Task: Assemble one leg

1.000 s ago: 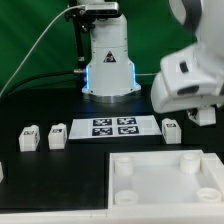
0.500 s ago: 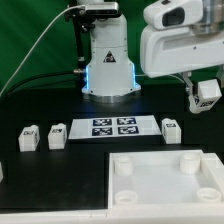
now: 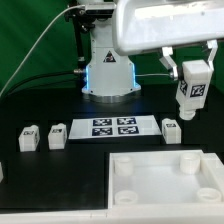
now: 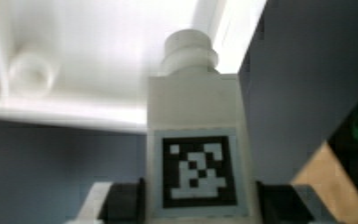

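Observation:
My gripper (image 3: 189,88) is shut on a white leg (image 3: 190,97) with a black-and-white tag and holds it upright in the air at the exterior view's right, above the table. In the wrist view the leg (image 4: 195,130) fills the middle, its round peg end pointing away, with dark fingers (image 4: 119,198) pressed on both sides. The large white square panel (image 3: 165,182) with corner holes lies below at the front right; part of it shows in the wrist view (image 4: 87,50). Three more legs (image 3: 29,138) (image 3: 56,134) (image 3: 171,130) lie on the table.
The marker board (image 3: 112,127) lies between the loose legs. The arm's white base (image 3: 108,62) with a blue light stands behind it. Another white piece (image 3: 2,171) is at the left edge. A green backdrop closes the back.
The arm has swung to the exterior view's left and lifted. The leg in the gripper has turned from tilted to upright, its tag now facing the camera.

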### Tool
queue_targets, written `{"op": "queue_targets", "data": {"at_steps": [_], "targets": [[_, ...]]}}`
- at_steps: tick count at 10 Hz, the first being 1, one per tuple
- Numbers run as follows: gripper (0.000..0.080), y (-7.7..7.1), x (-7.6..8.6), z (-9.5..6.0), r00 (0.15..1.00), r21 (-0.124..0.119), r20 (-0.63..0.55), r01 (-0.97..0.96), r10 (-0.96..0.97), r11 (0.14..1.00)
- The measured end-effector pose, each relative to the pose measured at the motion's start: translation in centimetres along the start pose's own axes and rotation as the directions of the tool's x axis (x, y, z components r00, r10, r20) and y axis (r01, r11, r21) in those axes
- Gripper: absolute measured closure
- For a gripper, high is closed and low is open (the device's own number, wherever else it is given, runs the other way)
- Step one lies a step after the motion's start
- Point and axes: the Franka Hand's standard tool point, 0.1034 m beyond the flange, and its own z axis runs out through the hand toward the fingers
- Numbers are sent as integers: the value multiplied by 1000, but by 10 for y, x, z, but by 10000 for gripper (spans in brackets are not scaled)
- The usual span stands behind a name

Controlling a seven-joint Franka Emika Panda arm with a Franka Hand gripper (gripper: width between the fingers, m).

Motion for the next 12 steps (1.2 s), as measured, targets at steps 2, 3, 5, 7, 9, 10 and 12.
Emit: {"op": "queue_targets", "data": {"at_steps": [2,3,5,7,9,10,12], "targets": [[506,11,10,-1,984,-41,-179,1,-8,999],[506,12,-1,5,982,-46,-188,-1,-7,999],[506,12,-4,8,987,-41,-162,-3,-4,999],[506,6,-17,29,990,-24,-138,16,-19,1000],[506,7,0,45,992,4,-122,21,-21,1000],[506,3,-1,56,993,19,-117,9,-6,1000],[506,-5,2,74,992,35,-128,-9,14,999]]}}
